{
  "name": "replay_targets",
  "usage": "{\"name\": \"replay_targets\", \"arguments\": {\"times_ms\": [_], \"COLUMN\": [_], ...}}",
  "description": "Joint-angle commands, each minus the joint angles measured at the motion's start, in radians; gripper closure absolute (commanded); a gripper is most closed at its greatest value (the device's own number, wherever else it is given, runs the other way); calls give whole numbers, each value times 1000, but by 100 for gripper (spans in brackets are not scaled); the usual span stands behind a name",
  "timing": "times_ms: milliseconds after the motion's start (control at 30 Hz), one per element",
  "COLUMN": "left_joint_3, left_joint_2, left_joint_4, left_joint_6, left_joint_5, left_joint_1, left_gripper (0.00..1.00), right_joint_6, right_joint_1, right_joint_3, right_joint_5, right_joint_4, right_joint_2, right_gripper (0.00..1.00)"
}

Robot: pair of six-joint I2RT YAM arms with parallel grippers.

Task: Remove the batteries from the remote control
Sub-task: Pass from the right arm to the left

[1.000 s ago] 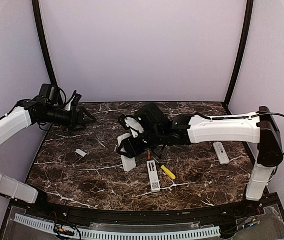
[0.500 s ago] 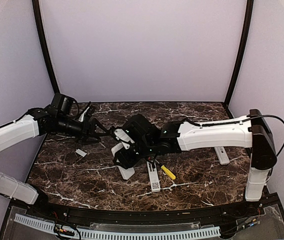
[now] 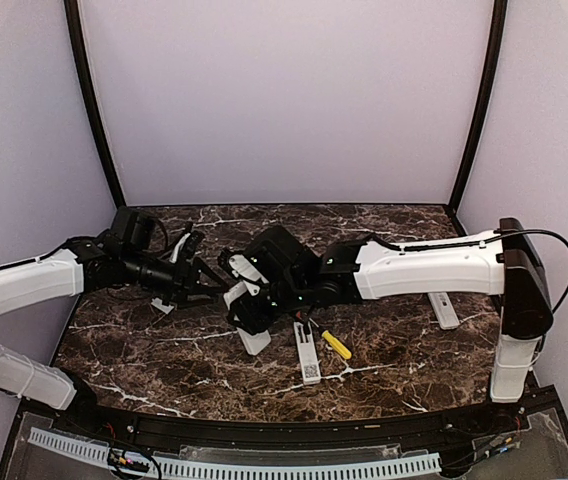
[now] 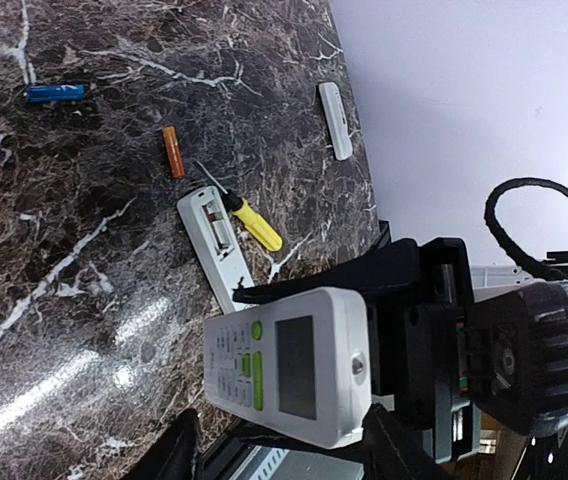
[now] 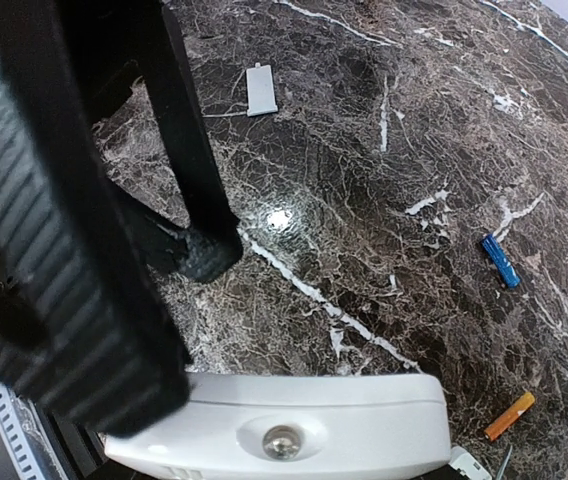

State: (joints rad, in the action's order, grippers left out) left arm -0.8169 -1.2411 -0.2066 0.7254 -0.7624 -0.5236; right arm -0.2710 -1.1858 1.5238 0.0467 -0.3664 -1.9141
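My right gripper (image 3: 248, 303) is shut on a white remote (image 3: 246, 298) with green buttons and holds it tilted above the table's middle. The remote also shows in the left wrist view (image 4: 284, 380) and its end shows in the right wrist view (image 5: 294, 435). My left gripper (image 3: 202, 276) is open, and its fingertips (image 4: 176, 452) stand on either side of the remote's free end. A blue battery (image 4: 56, 93) and an orange battery (image 4: 172, 152) lie loose on the marble; both also show in the right wrist view, blue (image 5: 500, 260) and orange (image 5: 510, 416).
A second remote (image 3: 307, 352) lies open-backed near the front, with a yellow-handled screwdriver (image 3: 336, 344) beside it. A third remote (image 3: 442, 308) lies at the right. A small white cover (image 5: 261, 90) lies at the left, close to my left arm.
My left arm has swung right and down, bringing its open gripper up to the remote. My right gripper has carried the remote slightly left and nearer.
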Motion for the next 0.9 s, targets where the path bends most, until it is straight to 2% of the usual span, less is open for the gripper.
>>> {"name": "replay_targets", "arguments": {"times_ms": [0,167,567,867], "left_joint_3": [20,29,-25,-23], "left_joint_2": [28,-2,-24,-49], "left_joint_4": [114,118,17,46], "left_joint_6": [51,51,-8,6], "left_joint_5": [-27,4,161,157], "left_joint_1": [-36,-55,-111,-144], "left_gripper": [46,46,63,62], "right_joint_6": [-5,-7,-22,-30], "right_joint_1": [-6,-6,-5,-5], "right_joint_3": [25,27,43,66], "right_joint_5": [16,11,25,35], "right_joint_4": [18,16,-2,-26], "right_joint_2": [-4,-3,-17,-38], "right_gripper": [100,100,100,100]}}
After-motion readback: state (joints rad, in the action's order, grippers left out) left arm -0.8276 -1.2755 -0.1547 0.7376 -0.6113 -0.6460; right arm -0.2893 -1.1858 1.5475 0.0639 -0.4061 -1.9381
